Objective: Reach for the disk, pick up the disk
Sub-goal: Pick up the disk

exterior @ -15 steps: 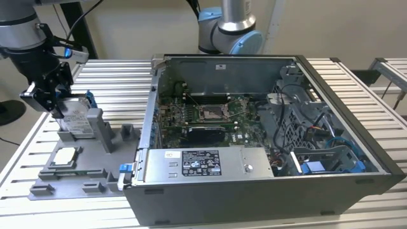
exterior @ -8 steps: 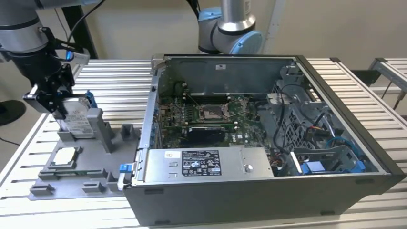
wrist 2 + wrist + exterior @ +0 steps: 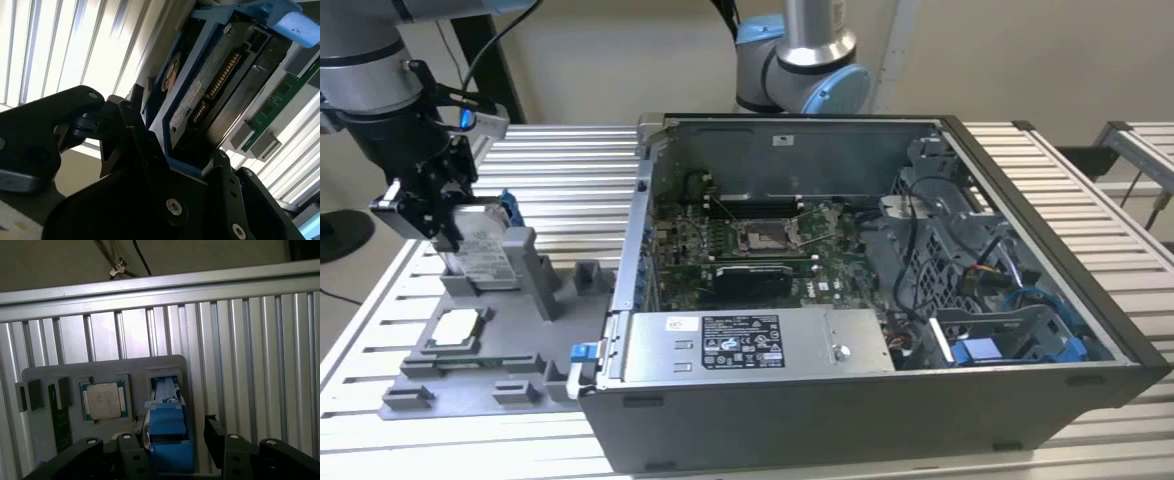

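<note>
Your disk (image 3: pixel 483 248) stands on edge in a slot of the grey tray (image 3: pixel 520 345), on the exterior view's left, just beside the open computer case (image 3: pixel 854 300). The gripper (image 3: pixel 434 215) is down over it with one finger on each flat side. In the first wrist view the disk's blue rail sits between the fingers (image 3: pixel 217 437), and a sliver of table shows between the rail and one of them. So read the jaws as open around the disk, holding nothing yet.

By my judgement the reach is done and the pick-up is at the point of closing. The grip needs both pads square on the flat sides, then a straight pull along the slot, because the tray's posts stand close.

A processor chip (image 3: pixel 458 328) lies flat in the same tray, near the disk but apart from it.

You cannot see the disk's lower edge in the slot, so whether it sits at the bottom is unclear. The far finger's contact is hidden behind the gripper body, and the label is partly covered.
</note>
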Robot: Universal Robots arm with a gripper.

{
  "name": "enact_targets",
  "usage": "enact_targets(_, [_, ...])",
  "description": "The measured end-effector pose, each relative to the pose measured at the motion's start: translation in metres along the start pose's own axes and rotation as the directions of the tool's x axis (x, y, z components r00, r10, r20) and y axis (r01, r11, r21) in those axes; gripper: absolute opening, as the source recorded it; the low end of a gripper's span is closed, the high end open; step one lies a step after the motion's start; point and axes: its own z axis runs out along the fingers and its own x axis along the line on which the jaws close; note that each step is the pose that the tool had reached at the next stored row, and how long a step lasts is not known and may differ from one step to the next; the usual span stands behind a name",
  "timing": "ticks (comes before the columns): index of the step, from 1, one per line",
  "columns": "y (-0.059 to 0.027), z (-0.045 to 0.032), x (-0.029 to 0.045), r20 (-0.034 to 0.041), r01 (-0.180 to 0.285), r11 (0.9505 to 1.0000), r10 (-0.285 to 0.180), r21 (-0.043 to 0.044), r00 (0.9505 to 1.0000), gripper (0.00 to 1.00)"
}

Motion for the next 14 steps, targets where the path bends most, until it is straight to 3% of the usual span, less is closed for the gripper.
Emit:
enact_targets(1, [0.0, 0.0, 0.0, 0.0, 0.0, 1.0, 0.0, 0.0, 1.0, 1.0])
enact_targets(2, [0.0, 0.0, 0.0, 0.0, 0.0, 1.0, 0.0, 0.0, 1.0, 0.0])
enact_targets(14, [0.0, 0.0001, 0.0, -0.0006, 0.0, 1.0, 0.0, 0.0002, 1.0, 0.0])
